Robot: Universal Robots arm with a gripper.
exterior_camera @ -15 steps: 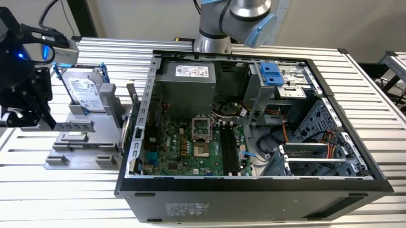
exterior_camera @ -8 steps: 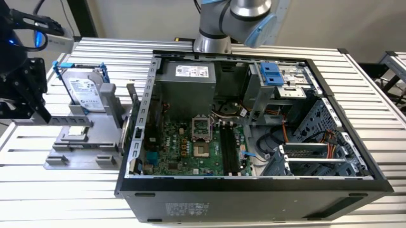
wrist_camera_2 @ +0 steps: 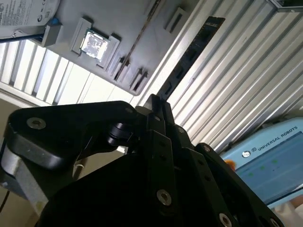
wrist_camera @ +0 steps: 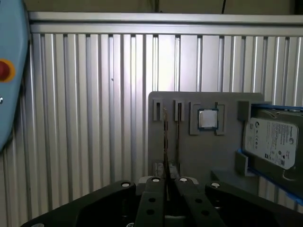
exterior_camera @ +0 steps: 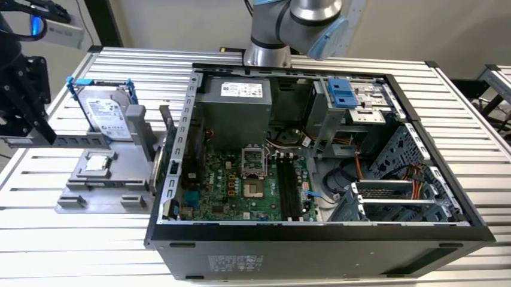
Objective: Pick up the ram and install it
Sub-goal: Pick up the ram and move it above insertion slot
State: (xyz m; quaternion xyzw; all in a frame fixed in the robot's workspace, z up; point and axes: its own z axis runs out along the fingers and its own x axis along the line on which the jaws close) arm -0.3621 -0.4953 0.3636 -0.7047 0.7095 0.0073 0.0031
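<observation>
Long, thin, dark circuit-board ram (wrist_camera_2: 189,54) clenched edge-on between the black jaws.
It juts from their tips over the ribbed aluminium table (wrist_camera_2: 246,71), near the grey plastic holder tray (wrist_camera: 189,156).

The ribbed metal tabletop (exterior_camera: 80,239) carries a grey holder plate (exterior_camera: 102,190) toward the exterior view's left and, just beside it, an open computer case (exterior_camera: 319,254).

One end of the ram (wrist_camera_2: 189,54) hides behind the gripper (wrist_camera_2: 155,100); the hard drive (wrist_camera: 272,142) is cropped.
</observation>
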